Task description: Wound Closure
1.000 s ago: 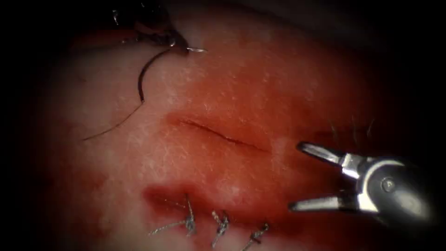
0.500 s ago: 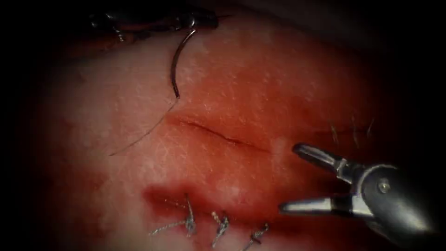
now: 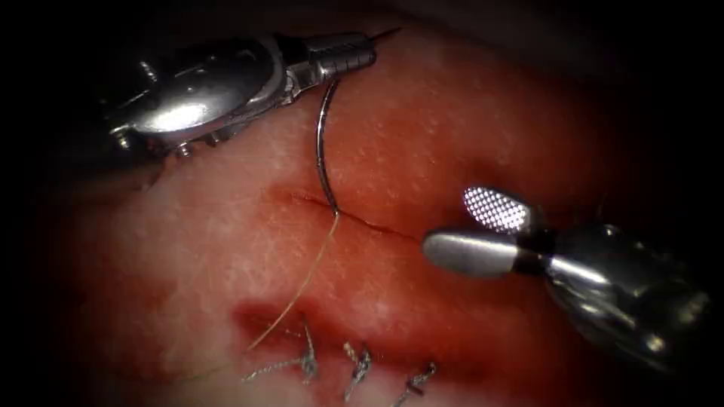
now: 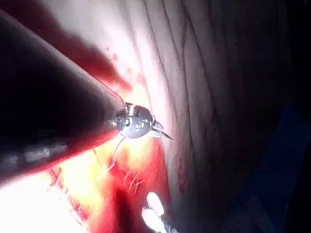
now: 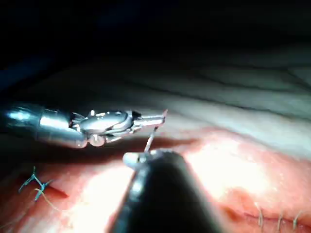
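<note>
A piece of tissue [image 3: 467, 120], pale at its edges and stained with red fluid [image 3: 422, 316], lies under two metal tools. A thin cut [image 3: 362, 220] runs across its middle. The left tool [image 3: 366, 49] reaches in from the upper left with its jaws closed on a curved needle [image 3: 321, 143], gripping it close to the pointed end, which pokes out just past the jaws. The needle arcs down from there, and its back end sits right at the cut, near the cut's left end; whether it touches the tissue is hard to tell. A thread [image 3: 302, 290] trails from that end down and to the left. The right tool [image 3: 471, 226] sits at the cut's right end, jaws apart and holding nothing. Three finished stitches [image 3: 358, 365] cross a second, lower cut
</note>
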`<state>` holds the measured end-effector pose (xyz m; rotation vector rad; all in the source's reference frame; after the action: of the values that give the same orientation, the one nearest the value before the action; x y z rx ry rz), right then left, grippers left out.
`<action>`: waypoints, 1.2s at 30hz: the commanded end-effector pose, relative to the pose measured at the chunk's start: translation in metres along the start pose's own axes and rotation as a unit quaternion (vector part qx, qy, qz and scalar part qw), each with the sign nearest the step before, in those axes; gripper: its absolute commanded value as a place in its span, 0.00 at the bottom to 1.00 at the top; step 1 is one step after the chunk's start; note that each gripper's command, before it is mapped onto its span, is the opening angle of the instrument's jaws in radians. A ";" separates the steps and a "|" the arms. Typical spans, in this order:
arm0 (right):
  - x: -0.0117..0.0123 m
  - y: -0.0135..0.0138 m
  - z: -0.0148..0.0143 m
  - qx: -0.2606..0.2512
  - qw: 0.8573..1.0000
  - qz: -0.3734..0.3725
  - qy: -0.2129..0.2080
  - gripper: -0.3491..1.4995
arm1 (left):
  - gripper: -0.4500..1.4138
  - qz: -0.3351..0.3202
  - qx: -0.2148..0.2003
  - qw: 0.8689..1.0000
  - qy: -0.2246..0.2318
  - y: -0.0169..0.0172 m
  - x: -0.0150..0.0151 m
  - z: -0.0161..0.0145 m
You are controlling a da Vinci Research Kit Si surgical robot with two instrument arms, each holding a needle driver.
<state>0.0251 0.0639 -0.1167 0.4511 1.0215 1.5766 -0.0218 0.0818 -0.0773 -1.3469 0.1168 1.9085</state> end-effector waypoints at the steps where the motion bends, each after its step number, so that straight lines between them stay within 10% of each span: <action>1: 0.0006 -0.0007 0.0012 0.001 1.000 0.003 0.002 0.71 | 0.05 0.007 0.001 1.000 0.003 0.0002 0.0000 0.0007; 29: -0.0033 0.0000 0.0097 -0.048 0.999 -0.013 -0.017 0.71 | 0.05 0.031 0.010 0.999 0.035 0.0043 0.0024 -0.0006; 32: -0.0034 -0.0001 0.0100 -0.054 0.998 -0.014 -0.023 0.61 | 0.05 0.031 0.010 0.999 0.035 0.0046 0.0025 -0.0006; 34: -0.0035 -0.0001 0.0099 -0.059 0.998 -0.015 -0.029 0.32 | 0.05 0.031 0.008 0.999 0.036 0.0047 0.0025 -0.0006; 35: -0.0034 0.0000 0.0097 -0.067 0.997 -0.017 -0.043 0.00 | 0.05 0.031 0.009 0.999 0.036 0.0048 0.0025 -0.0006; 36: -0.0033 0.0000 0.0096 -0.067 0.997 -0.017 -0.046 0.00 | 0.05 0.031 0.009 0.999 0.036 0.0048 0.0025 -0.0006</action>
<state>0.0327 0.0635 -0.1105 0.4161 0.8356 1.5702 -0.0243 0.0791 -0.0817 -1.4145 0.2100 1.9087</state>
